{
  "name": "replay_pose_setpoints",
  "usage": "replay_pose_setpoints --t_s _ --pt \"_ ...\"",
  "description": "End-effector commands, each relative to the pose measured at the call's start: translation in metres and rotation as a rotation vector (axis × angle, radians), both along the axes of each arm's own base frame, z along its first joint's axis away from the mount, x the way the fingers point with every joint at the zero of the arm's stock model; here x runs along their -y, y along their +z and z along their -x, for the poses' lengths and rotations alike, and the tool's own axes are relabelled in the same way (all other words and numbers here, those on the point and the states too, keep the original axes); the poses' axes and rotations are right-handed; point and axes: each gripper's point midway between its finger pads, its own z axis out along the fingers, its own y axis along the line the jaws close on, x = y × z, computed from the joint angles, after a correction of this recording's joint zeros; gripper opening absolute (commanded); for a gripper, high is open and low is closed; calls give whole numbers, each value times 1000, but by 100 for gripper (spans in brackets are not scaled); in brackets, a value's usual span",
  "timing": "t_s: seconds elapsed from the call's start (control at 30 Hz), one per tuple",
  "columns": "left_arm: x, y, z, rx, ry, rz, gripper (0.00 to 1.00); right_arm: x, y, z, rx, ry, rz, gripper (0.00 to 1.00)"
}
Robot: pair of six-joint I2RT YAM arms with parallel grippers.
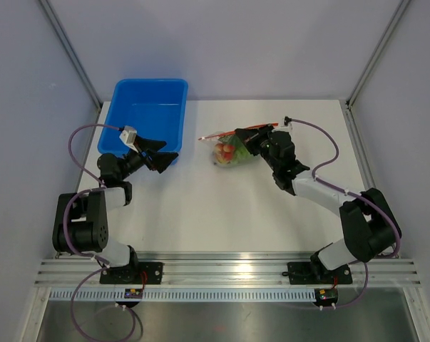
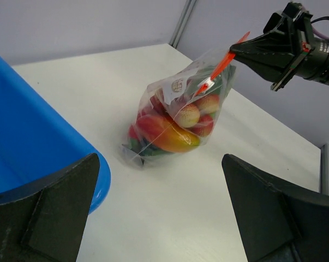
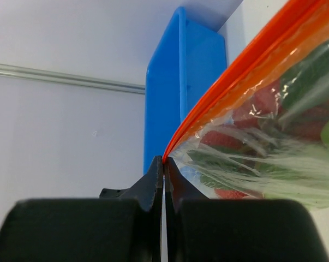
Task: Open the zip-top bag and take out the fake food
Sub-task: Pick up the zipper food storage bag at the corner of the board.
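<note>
The clear zip-top bag (image 1: pixel 229 148) stands on the white table with its orange-red zip strip (image 2: pixel 221 64) on top. Inside it is the fake food (image 2: pixel 172 131): a yellow-orange piece, red pieces and green ones. My right gripper (image 1: pixel 244 140) is shut on the middle of the zip strip (image 3: pixel 208 103) and holds it up. In the right wrist view the bag (image 3: pixel 273 136) fills the right side. My left gripper (image 1: pixel 160 152) is open and empty, to the left of the bag, beside the blue tub. Its fingers (image 2: pixel 49 213) frame the bag.
A blue plastic tub (image 1: pixel 147 114) stands at the back left, its rim close to my left gripper. It also shows in the left wrist view (image 2: pixel 33 142) and the right wrist view (image 3: pixel 175 93). Grey walls enclose the table on three sides.
</note>
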Motion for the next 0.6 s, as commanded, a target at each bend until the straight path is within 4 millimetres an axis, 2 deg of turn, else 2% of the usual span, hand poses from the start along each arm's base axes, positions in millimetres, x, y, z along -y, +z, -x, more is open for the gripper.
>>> replay_pose_setpoints --t_s 0.0,0.1,0.3,0.4,0.47,0.57 --pt "9 70 16 424 -60 -34 99 -7 47 12 120 31 -52 0" --pt "14 68 19 432 -81 -44 99 -17 48 18 120 59 -55 0" --pt "28 69 38 498 -127 -83 99 -34 53 27 131 100 -61 0" --pt "32 64 43 537 -136 -114 99 -42 54 32 134 123 -66 0" --pt "43 57 49 570 -163 -137 99 -48 56 35 140 137 -64 0" --pt "45 51 50 616 -159 -174 99 -55 55 38 138 155 -65 0"
